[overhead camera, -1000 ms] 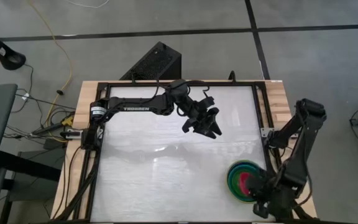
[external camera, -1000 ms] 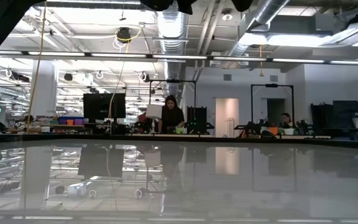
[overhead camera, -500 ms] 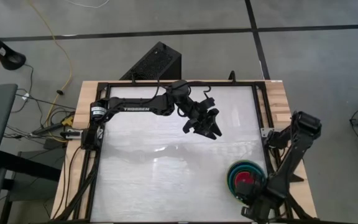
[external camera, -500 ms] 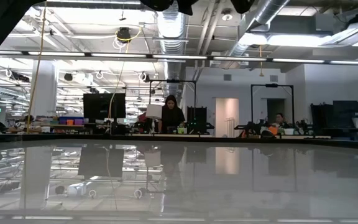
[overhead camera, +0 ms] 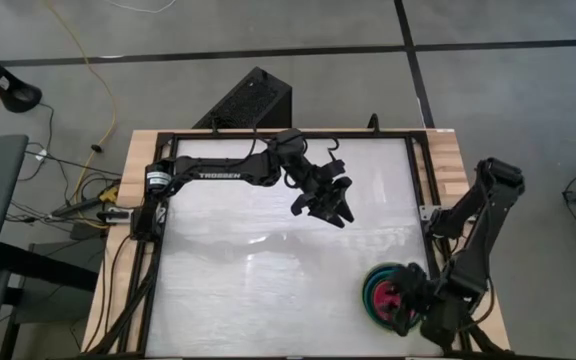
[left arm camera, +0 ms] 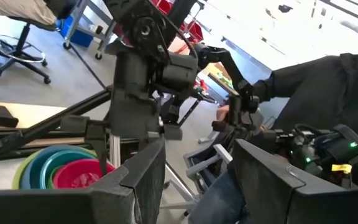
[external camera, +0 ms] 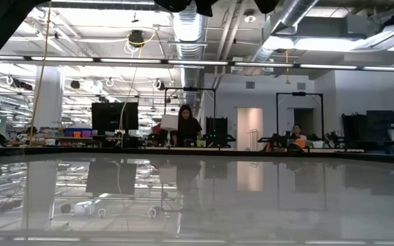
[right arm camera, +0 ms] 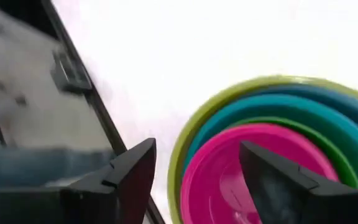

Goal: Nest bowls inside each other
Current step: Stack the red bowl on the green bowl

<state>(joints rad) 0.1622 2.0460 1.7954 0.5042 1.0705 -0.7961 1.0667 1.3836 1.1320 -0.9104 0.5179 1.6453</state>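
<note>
The bowls (overhead camera: 376,295) stand nested in one stack at the table's near right. A large lime green bowl (right arm camera: 229,94) is outermost, with light blue, teal and a smaller green one inside it. The magenta pink bowl (right arm camera: 241,168) is innermost. My right gripper (overhead camera: 401,306) hangs open just above the stack's right part, its fingers pointing down at a slant over the magenta bowl's rim. My left gripper (overhead camera: 330,213) is open and holds nothing, high over the table's far middle. It looks toward the stack (left arm camera: 55,171).
The white tabletop (overhead camera: 258,280) spreads out left of the stack. A black frame (overhead camera: 418,200) runs round the table. A black box (overhead camera: 253,100) sits past the far edge. A seated person (left arm camera: 328,93) is beyond the table's right side.
My right gripper moved slightly left and away from the table's near edge, and now hangs over the right part of the stack. Its wrist has rolled. The stack of bowls stays on the table.
</note>
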